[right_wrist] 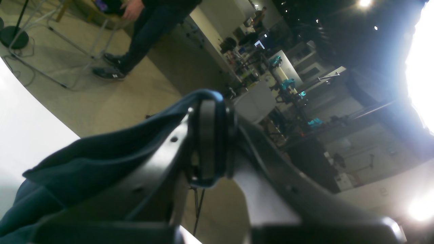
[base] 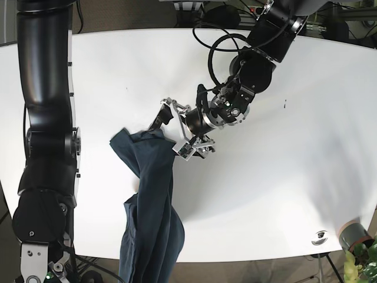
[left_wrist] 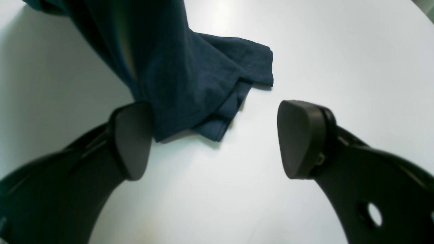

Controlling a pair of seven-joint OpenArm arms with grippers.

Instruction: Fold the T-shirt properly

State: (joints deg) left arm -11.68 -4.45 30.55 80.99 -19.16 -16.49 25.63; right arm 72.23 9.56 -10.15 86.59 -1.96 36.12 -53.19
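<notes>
The right gripper clamps a fold of the dark blue T-shirt, which hangs from it down to the white table. The left gripper hangs spread open beside the shirt's lower corner, one pad touching cloth.

Right end effector clamped on dark blue T-shirt, cloth trailing down-left over white surface, cluttered room behind.
</notes>
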